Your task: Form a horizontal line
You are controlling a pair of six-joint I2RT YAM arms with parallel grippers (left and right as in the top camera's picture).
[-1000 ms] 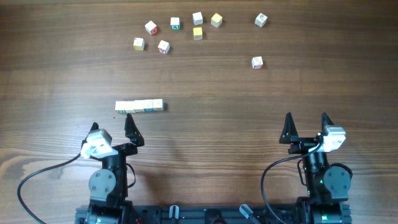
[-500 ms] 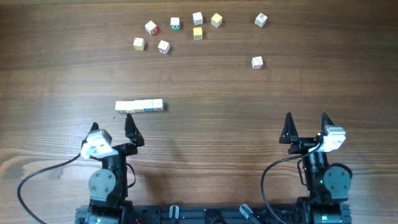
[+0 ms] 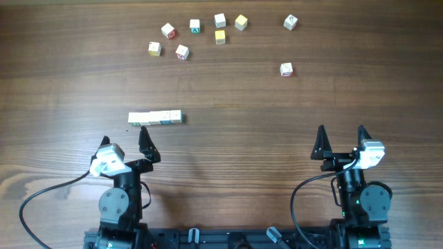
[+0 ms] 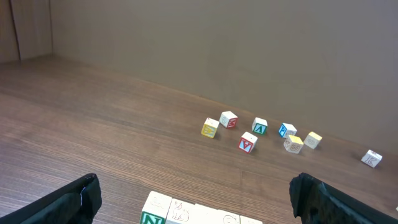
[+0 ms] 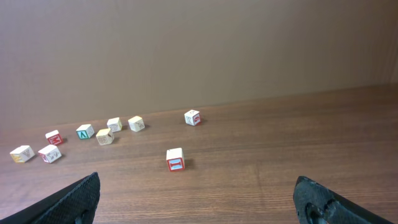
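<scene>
The horizontal line [image 3: 155, 118] is a short row of small white cubes touching edge to edge, left of centre on the wooden table. It shows at the bottom of the left wrist view [image 4: 199, 211], partly cut off. My left gripper [image 3: 124, 136] is open and empty just in front of the row [image 4: 196, 196]. My right gripper [image 3: 340, 135] is open and empty at the near right [image 5: 199, 196], far from any cube.
Several loose white and yellow cubes [image 3: 195, 26] lie scattered along the far edge. One cube [image 3: 286, 69] lies alone at mid right, seen with a red mark in the right wrist view [image 5: 175, 159]. Another [image 3: 290, 22] sits far right.
</scene>
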